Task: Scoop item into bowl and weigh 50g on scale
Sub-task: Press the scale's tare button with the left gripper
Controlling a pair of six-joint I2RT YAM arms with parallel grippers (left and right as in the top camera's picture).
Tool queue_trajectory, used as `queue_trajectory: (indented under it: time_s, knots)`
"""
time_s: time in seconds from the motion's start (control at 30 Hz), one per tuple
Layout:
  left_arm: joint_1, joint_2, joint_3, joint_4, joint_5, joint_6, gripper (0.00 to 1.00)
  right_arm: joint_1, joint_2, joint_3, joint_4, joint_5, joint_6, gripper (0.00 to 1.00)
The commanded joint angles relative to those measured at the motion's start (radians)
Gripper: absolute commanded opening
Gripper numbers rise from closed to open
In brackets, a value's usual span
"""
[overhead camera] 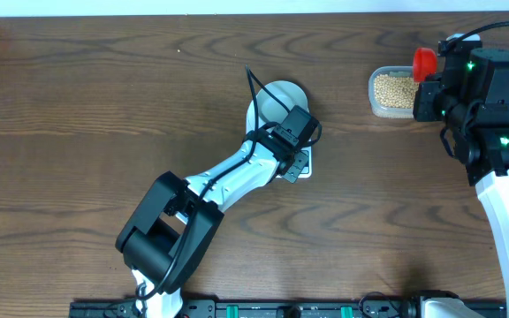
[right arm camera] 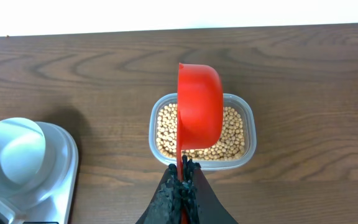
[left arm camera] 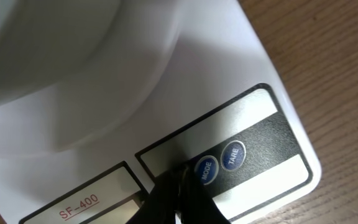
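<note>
- Your right gripper [right arm camera: 182, 180] was clamped tight on the handle of the red scoop [right arm camera: 199, 106]. The handle ran straight back from cup to fingers, with the cup turned on edge. You could not tell whether it carried anything.
- The scoop hung directly over the clear tub [right arm camera: 248, 121] holding the beans [right arm camera: 232, 134]. The tub stood well apart from the scale [right arm camera: 67, 165], off its right side.
- The bowl [right arm camera: 20, 152] sat on the scale, at the end away from the buttons. No beans showed in it.
- Your left gripper [left arm camera: 180, 183] was pinched closed on nothing, its tip touching the scale's front panel just beside the MODE button [left arm camera: 204, 169].
- Judgement: your right arm was the nearer one to the beans. The next move called for a dip straight down, then a carry left toward the scale.
</note>
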State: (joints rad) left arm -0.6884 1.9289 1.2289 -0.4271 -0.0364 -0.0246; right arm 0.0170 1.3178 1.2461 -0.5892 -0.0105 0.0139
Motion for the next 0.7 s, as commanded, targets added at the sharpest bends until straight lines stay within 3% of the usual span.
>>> queue_trajectory:
  time_s: [0.0, 0.67]
  knots:
    - [0.005, 0.020, -0.004, -0.001, -0.039, 0.013, 0.07, -0.004, -0.003, 0.018, 0.002, 0.001, -0.008, 0.01]
    - [0.005, 0.064, -0.037, 0.026, 0.006, 0.013, 0.07, -0.004, -0.003, 0.018, 0.002, 0.001, -0.008, 0.01]
